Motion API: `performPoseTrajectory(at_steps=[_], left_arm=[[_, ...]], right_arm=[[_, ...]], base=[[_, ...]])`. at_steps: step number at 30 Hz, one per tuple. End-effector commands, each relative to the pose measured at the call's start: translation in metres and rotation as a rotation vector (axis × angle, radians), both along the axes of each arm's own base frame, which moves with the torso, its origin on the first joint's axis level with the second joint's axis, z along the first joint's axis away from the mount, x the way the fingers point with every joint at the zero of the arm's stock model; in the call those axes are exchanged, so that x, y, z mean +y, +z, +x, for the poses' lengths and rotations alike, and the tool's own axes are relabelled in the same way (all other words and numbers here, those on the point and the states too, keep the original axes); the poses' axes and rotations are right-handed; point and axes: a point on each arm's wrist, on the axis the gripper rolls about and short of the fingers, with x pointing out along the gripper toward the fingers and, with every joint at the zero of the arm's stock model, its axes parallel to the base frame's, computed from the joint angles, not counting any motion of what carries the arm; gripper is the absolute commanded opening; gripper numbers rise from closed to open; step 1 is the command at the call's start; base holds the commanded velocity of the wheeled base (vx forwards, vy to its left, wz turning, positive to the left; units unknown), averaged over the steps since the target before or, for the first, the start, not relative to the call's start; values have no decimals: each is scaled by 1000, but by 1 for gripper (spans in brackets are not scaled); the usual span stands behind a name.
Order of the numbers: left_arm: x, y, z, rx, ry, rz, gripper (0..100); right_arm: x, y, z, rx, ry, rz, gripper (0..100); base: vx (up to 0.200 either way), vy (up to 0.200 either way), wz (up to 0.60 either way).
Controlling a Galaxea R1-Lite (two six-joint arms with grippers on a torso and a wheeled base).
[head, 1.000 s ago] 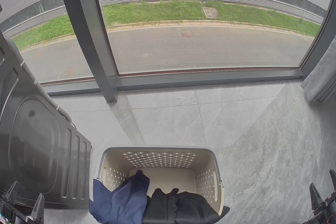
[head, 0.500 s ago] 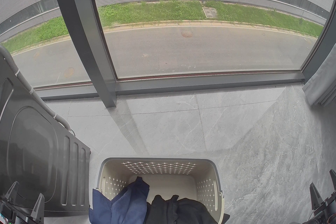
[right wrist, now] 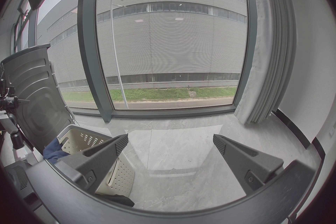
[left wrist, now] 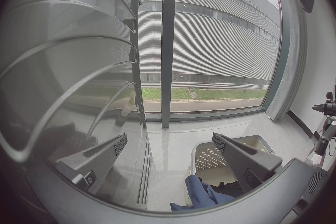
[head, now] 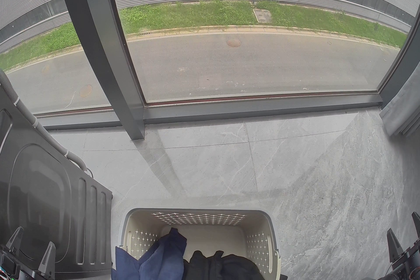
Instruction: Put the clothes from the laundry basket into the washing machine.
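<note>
A beige laundry basket (head: 199, 218) stands on the floor right in front of me. A blue garment (head: 153, 257) hangs over its near left rim, and a black garment (head: 223, 268) lies beside it. The grey washing machine (head: 48, 206) stands just left of the basket. My left gripper (head: 34, 241) is open and empty, low beside the machine. My right gripper (head: 402, 228) is open and empty, well to the right of the basket. From the left wrist, the open left gripper (left wrist: 168, 137) frames the machine's edge and bare floor, with the basket (left wrist: 203, 158) behind its right finger. The right gripper (right wrist: 169, 139) faces bare floor.
A large window with a dark post (head: 100, 40) closes off the far side. A grey curtain (head: 404, 110) hangs at the right. Bare grey tile floor (head: 262, 162) stretches between the basket and the window.
The whole head picture has shifted, so the camera moved: basket, machine and floor now sit lower in it. Both grippers keep their places and stay open.
</note>
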Motion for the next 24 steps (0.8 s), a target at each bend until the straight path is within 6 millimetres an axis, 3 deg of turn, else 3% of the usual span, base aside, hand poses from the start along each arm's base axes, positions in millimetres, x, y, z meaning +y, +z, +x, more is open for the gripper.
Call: performPoseTrajectory(at_steps=[1,24], left_arm=[[0,-4,1,7,1,0,100],[0,-4,1,7,1,0,100]], right_arm=[[0,-5,0,5,1,0,100],[0,-5,0,5,1,0,100]], base=[[0,0,0],[0,0,0]])
